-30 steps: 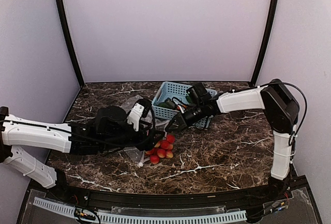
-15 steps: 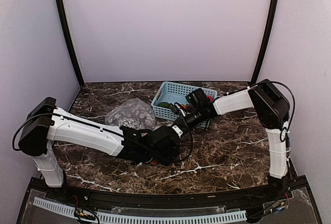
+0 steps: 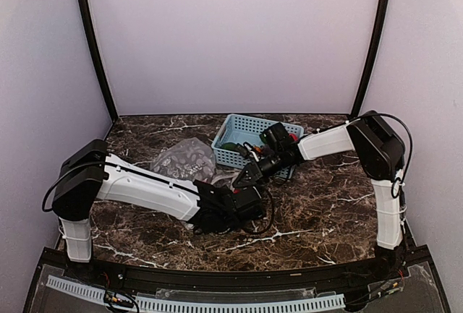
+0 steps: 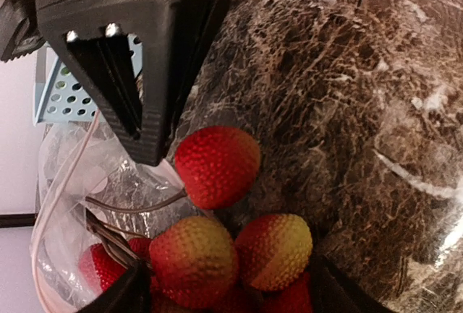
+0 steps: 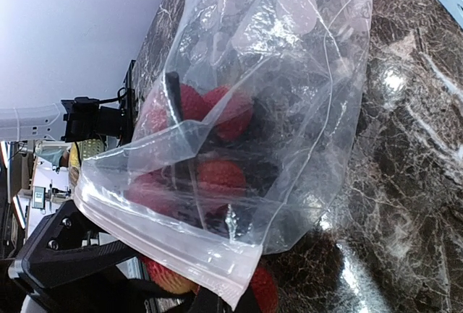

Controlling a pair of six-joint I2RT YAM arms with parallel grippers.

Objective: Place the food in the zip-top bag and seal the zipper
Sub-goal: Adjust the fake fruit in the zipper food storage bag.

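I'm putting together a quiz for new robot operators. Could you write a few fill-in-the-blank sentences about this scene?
The right gripper is shut on the mouth edge of the clear zip-top ____.
The left gripper has its jaws ____, with the cluster of red-yellow balls between them.
At the far side of the table stands a light blue lattice ____.
Missing words: bag; open; basket.

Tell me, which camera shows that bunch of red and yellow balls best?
The left wrist view: the ball cluster fills the frame up close, its bumpy skins sharp. The right wrist view shows it partly as red blurs through the clear bag, partly uncovered at the bottom edge. From above, the left arm hides it almost entirely.
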